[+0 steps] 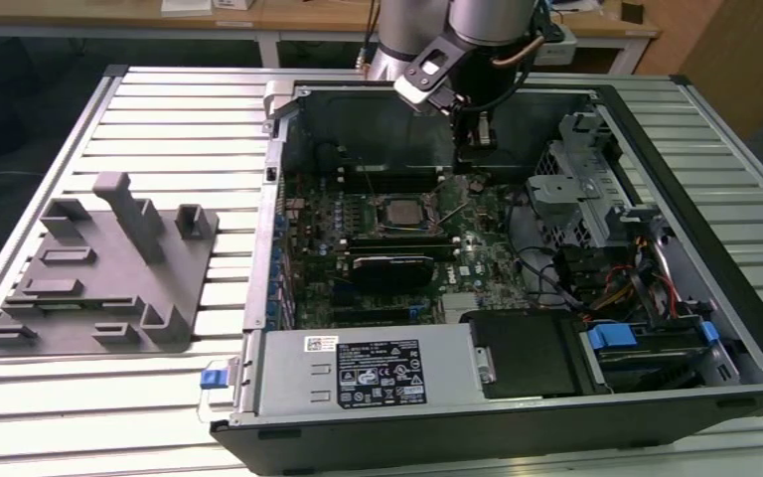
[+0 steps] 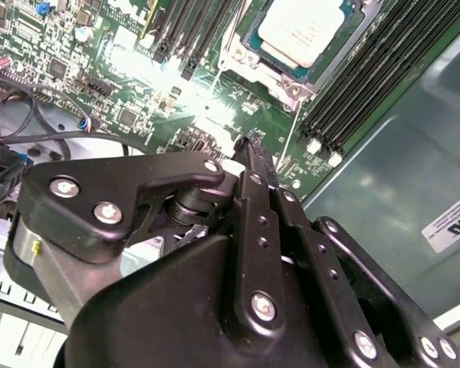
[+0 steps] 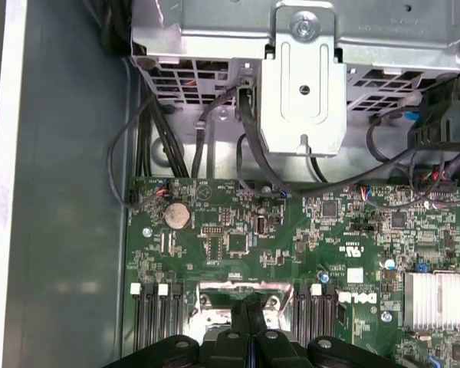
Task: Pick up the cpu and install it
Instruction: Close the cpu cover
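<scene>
The cpu [image 2: 303,29] lies in the socket [image 2: 270,73] near the middle of the motherboard [image 1: 481,253], silver top up and seemingly level inside the metal frame. Whether the frame is latched cannot be told. In the exterior view the gripper [image 1: 477,139] hangs inside the open case [image 1: 269,199] at about 1 o'clock from the socket, near it but apart from the chip. Both wrist views show its fingers pressed together with nothing between them, so it is closed and empty. The grey fixture [image 1: 103,268] sits on the table [image 1: 156,119] at 9 o'clock from the case, well apart. The work appears to be at the seating stage, with the chip placed rather than carried. To do this well, any contact should come straight down and lightly, never at a slant that could tip the chip. The closed fingers should also keep off the thin lever wire [image 2: 291,126] and the memory slots [image 2: 368,77] beside the socket.
</scene>
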`<state>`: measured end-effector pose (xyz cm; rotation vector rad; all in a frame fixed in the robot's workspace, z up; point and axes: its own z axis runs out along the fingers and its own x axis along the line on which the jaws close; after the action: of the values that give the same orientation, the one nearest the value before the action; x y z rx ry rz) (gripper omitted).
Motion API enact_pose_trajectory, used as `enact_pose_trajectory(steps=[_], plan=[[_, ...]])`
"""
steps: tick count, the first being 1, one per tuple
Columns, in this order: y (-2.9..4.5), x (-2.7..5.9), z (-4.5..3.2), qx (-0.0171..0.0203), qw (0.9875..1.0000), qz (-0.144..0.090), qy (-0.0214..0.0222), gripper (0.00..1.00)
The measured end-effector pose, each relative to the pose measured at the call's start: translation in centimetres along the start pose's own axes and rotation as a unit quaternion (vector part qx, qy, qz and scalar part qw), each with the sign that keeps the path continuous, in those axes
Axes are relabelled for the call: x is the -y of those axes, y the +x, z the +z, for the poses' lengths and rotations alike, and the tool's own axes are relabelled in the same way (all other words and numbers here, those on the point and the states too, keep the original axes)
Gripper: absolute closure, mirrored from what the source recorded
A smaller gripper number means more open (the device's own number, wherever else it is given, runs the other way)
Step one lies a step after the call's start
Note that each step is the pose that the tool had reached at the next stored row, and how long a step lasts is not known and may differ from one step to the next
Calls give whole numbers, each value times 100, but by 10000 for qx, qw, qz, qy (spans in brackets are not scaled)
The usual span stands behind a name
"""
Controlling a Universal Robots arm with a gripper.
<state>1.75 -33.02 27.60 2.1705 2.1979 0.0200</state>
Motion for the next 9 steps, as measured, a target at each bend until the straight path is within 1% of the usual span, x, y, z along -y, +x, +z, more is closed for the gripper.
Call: enact_pose_trajectory(steps=[3, 9], plan=[[-1, -28, 2, 0, 10000, 0, 0, 89], [0, -114, 18, -1, 10000, 0, 4, 89]])
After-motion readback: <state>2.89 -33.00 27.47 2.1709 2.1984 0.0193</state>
